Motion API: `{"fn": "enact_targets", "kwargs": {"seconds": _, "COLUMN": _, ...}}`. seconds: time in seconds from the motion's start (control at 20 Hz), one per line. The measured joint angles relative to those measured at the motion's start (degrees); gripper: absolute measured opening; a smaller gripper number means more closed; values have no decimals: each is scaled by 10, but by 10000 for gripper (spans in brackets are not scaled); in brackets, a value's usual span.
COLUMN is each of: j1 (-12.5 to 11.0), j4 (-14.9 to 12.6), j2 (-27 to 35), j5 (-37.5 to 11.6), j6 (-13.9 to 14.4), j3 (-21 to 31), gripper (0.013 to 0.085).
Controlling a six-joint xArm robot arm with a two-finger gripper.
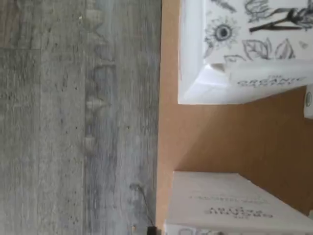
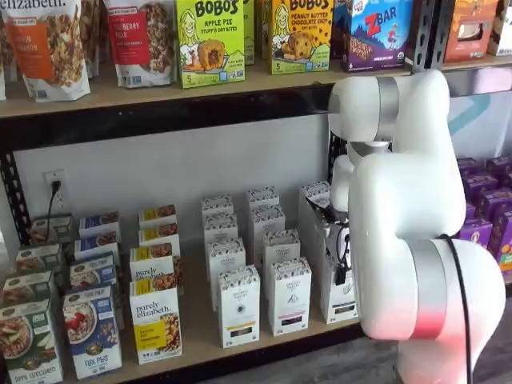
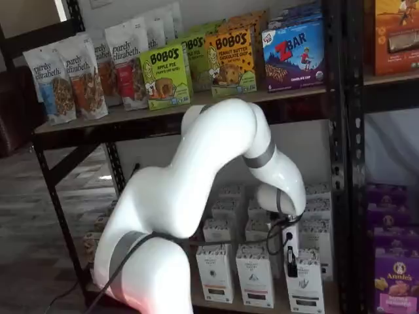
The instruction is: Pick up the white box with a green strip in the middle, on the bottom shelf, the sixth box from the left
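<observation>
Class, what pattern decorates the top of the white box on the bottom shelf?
Black line-drawn flowers and leaves on white, clearest on the white box in the wrist view.

White box (image 1: 244, 54), black botanical print, lies on the bottom shelf (image 1: 230, 142). A second carton (image 1: 230, 205) sits near it. Grey wood floor (image 1: 73, 117) adjoins the shelf edge.

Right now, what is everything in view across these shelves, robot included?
granola bags: several, white with coloured panels, upper shelf left
Bobo's boxes: two fronts showing, green and yellow-orange, upper shelf middle
Z Bar box: one showing, blue, upper shelf right
white cartons: many in rows, white, on the bottom shelf
the white box: one, white, front of the rightmost row, at the tool
yellow-panel boxes: one row, left of the cartons
blue boxes: one row, further left
green boxes: one row, far left
purple boxes: several, neighbouring rack
arm: one, white
tool: black finger side-on, state unclear
</observation>
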Motion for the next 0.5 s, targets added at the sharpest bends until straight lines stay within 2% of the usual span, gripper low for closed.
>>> {"fn": "enact_targets", "kwargs": {"seconds": 0.15, "j1": -1, "j4": 5, "j2": -13, "j5": -10, "j6": -6, "j3": 22, "gripper": 530}}
{"fn": "enact_targets", "kwargs": {"seconds": 0.25, "j1": -1, "j4": 9, "j2": -22, "j5": -26, "j6": -10, "j3": 40, "gripper": 530}}
{"fn": "enact_targets", "kwargs": {"seconds": 0.4, "j1": 1, "j4": -9, "j2": -37, "j5": -50, "j6": 7, "j3": 72, "gripper": 530}}
{"fn": "enact_targets", "kwargs": {"seconds": 0.5, "j1": 1, "j4": -33, "j2": -48, "j5": -57, "j6": 30, "j3": 93, "gripper": 530}}
